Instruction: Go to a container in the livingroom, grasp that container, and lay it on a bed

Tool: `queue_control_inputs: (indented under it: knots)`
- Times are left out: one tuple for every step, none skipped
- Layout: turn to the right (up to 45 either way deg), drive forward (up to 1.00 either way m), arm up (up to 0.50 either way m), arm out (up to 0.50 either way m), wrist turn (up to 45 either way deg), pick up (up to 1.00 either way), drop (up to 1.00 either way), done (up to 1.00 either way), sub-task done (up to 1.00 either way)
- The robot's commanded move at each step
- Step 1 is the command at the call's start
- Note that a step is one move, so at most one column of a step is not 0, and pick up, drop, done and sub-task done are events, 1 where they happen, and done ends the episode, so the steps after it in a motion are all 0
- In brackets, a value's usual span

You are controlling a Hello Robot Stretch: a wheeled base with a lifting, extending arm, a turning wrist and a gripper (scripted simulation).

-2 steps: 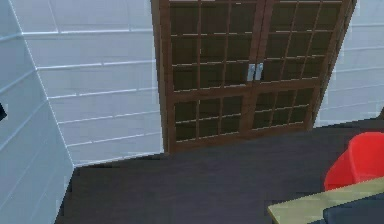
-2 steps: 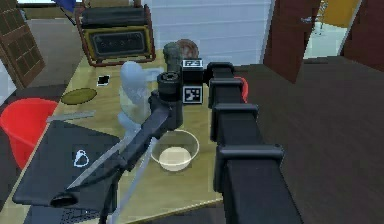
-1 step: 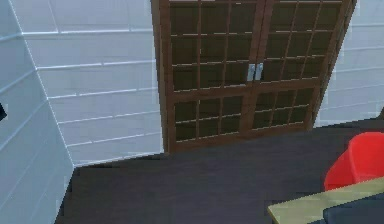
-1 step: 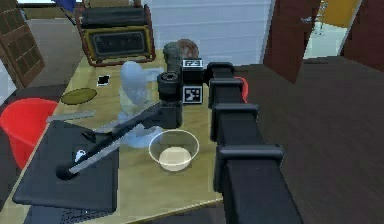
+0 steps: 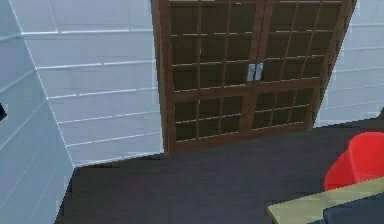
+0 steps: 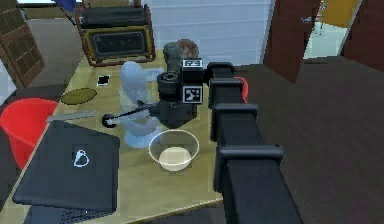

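One arm (image 6: 245,150) is seen over one table (image 6: 140,172), its near end cut off by the bottom edge. Nearest on the table lie one open laptop (image 6: 75,165) and one glass bowl (image 6: 174,150), a container with something pale inside, set just beside the arm. Beyond, the gripper (image 6: 118,121) is seen against one pale blue statue (image 6: 135,85); whether anything is held cannot be told. Farther off are set one dish (image 6: 80,96), one phone (image 6: 103,80), one brown round thing (image 6: 183,52), hard to make out, and one wooden box (image 6: 115,35). One red thing (image 6: 22,125) is cut off at the left edge. In the forward view one double door (image 5: 255,70) is shown
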Motion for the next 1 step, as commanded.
queue_control_inputs:
  knots:
    - [0.0, 0.00, 0.00, 0.00, 27.0, 0.00, 0.00, 0.00, 0.00]
